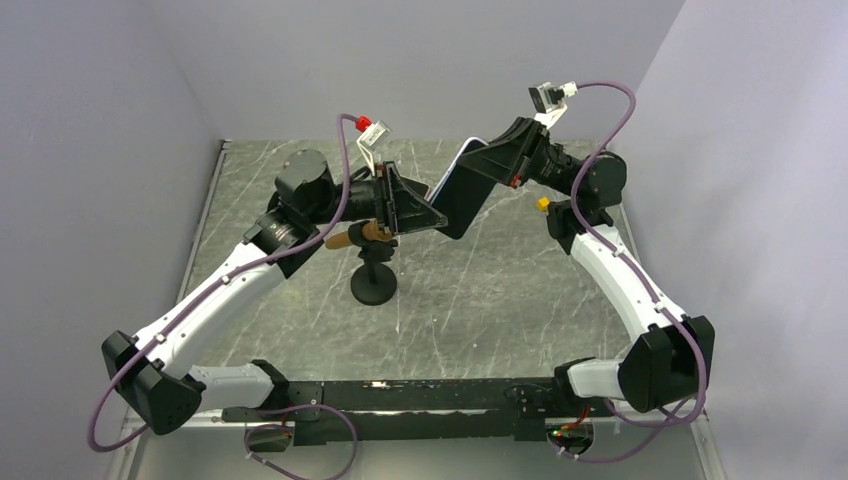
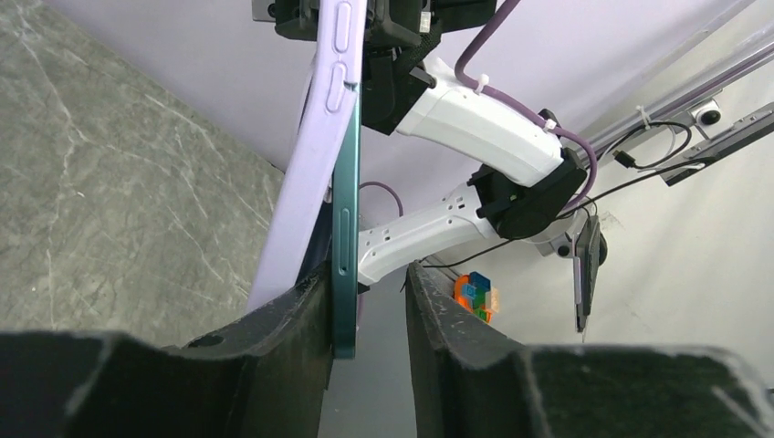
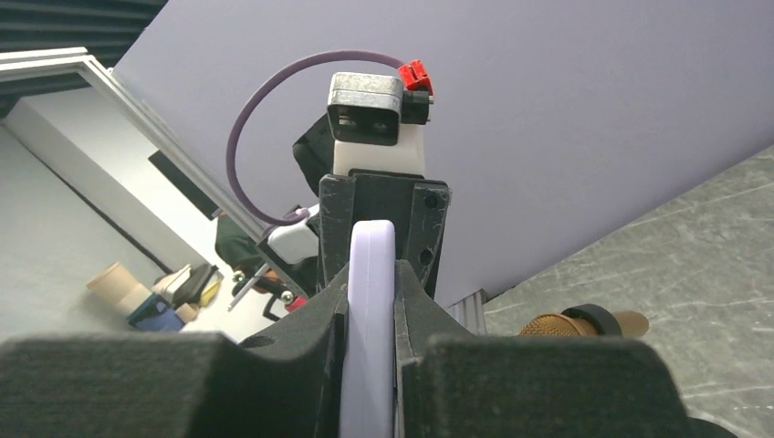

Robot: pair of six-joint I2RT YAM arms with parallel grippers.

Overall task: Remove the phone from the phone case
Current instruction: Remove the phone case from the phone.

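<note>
Jaws on the left gripper [image 2: 367, 278] stand parted. In the left wrist view the phone [image 2: 345, 228], seen edge-on as a teal strip, has its lower end between them. It lies against the pad on the left of the frame, with a clear gap to the pad on the right. Just left of that strip, the lilac phone case [image 2: 306, 182] runs up the middle of the frame. Phone and case sit together near the top and splay apart toward the bottom (the case's lower end passes behind the finger, so I cannot tell where it stops).

From above, the left arm [image 1: 215, 295] reaches in from the lower left. Left of centre, a black stand [image 1: 373, 285] sits on the grey marbled surface [image 1: 480, 300], its gold-brown head [image 1: 360, 237] just below the left gripper. At centre the phone and case show as one dark tilted slab, held up off the surface between the two grippers. The right gripper [image 1: 497, 165] meets the slab's upper end from the upper right.

In the right wrist view its jaws are closed on the case. The pale lilac rim is pinched between both pads at centre frame, with the left arm's wrist camera [image 3: 370, 108] above it.
</note>
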